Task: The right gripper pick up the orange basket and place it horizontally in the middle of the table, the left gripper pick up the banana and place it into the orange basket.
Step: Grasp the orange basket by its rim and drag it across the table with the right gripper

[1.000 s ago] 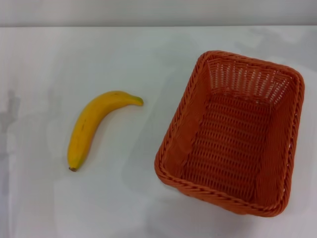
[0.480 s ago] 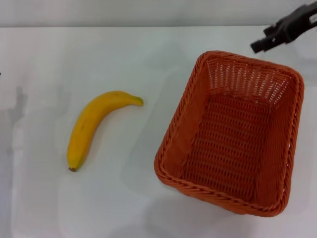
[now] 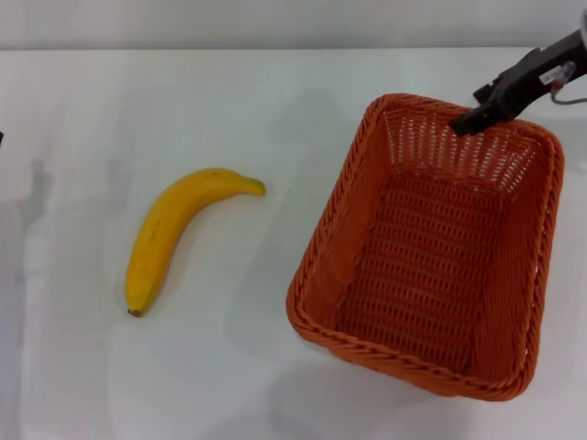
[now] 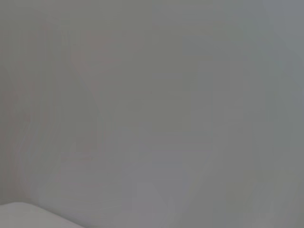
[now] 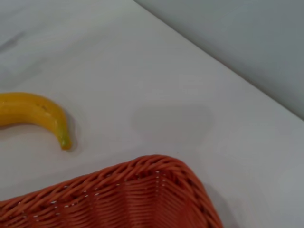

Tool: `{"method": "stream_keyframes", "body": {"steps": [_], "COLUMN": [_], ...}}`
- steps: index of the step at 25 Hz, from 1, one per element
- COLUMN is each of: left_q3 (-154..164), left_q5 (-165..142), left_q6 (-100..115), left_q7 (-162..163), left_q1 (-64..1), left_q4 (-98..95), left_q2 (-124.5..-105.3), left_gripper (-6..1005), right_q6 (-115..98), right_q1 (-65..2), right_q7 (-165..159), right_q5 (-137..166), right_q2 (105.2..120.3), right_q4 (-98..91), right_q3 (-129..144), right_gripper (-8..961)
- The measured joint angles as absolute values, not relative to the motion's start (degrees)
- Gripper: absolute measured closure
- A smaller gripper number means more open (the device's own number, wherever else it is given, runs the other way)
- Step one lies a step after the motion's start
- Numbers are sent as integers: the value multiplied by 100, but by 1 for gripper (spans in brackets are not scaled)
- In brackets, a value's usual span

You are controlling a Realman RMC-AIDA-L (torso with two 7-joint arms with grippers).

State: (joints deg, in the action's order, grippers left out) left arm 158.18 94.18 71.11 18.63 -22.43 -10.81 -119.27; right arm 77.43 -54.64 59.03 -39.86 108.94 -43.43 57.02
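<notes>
The orange basket [image 3: 404, 362] stands on the right half of the white table [image 3: 275, 110], turned at a slant with its long side running roughly front to back, and it is empty. My right gripper [image 3: 468, 121] reaches in from the upper right, its black tip over the basket's far rim near the far right corner. The yellow banana [image 3: 165, 234] lies to the left, apart from the basket, green stem toward it. The right wrist view shows the basket rim [image 5: 118, 190] close below and the banana [image 5: 33, 107] beyond it. My left gripper is out of view.
The table's back edge meets a grey wall [image 3: 275, 23]. The left wrist view shows only that grey wall and a corner of the table [image 4: 19, 216]. Bare tabletop [image 3: 275, 275] lies between banana and basket.
The right gripper came in from the upper right and has dropped down and leftward to the basket's far rim. Basket and banana have not moved.
</notes>
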Motion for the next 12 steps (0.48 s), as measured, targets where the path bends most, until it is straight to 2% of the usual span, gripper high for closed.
{"method": "stream_keyframes", "body": {"steps": [10, 12], "left_q3": [15821, 15821], "left_q5": [9420, 9421], "left_q6": [7083, 7088], "left_q7": [1863, 1863], "left_q1": [-2196, -2183], "left_q4": [-1081, -1081], "left_q2": [-11937, -11942], "left_gripper": [141, 141], "right_q6": [7192, 7205], "right_q1": [-5368, -5363], "right_q7": [6027, 6075], "right_q5": [-3830, -3827], "right_q2": [11062, 11052], "right_q4": [-4027, -4013], "right_q3": [5716, 5733], "right_gripper": [311, 397]}}
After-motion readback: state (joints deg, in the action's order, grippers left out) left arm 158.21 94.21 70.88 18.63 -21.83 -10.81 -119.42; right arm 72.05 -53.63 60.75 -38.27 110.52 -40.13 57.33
